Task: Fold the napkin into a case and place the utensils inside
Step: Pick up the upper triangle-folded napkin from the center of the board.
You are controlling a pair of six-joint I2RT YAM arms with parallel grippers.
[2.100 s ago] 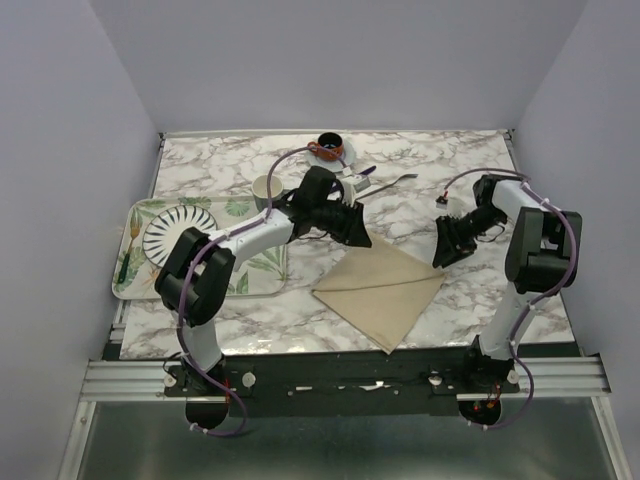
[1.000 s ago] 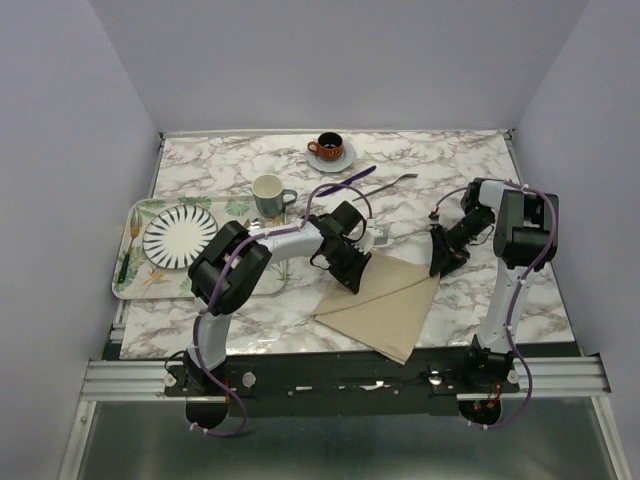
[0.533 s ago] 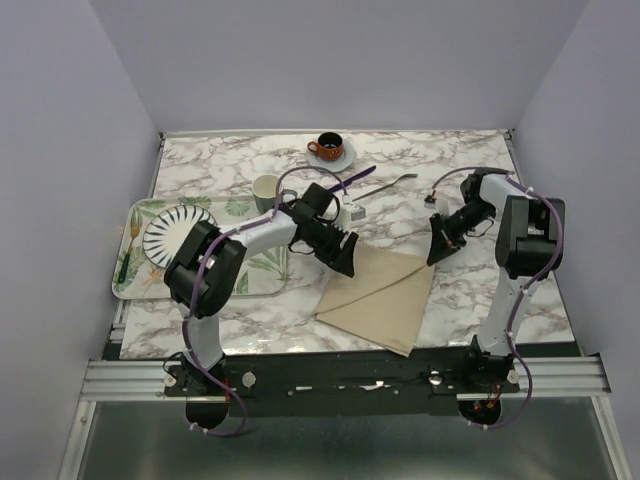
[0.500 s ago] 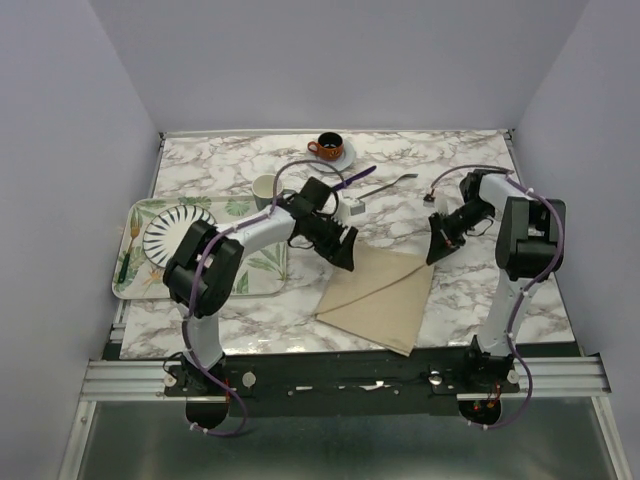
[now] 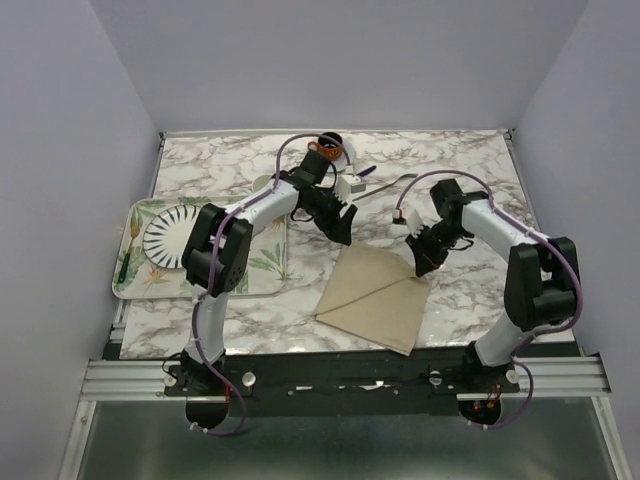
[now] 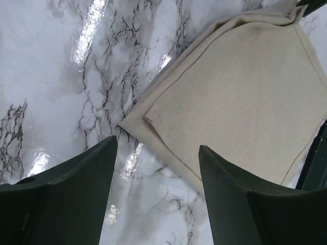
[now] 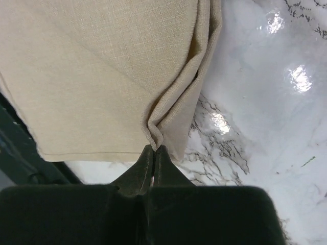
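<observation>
The right jaws are clenched on a pinched fold of the beige napkin (image 7: 102, 66), which lies folded at the table's (image 5: 460, 160) near edge; the left jaws hang spread above its corner.

napkin (image 7: 102, 61) cropped at top edge

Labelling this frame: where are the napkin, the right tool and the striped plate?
napkin (image 5: 375, 295), top view, centre of the folded cloth.
right tool (image 7: 154, 149), right wrist view, shut fingertips pinching the napkin's edge.
striped plate (image 5: 178, 232), top view, bare middle.
</observation>
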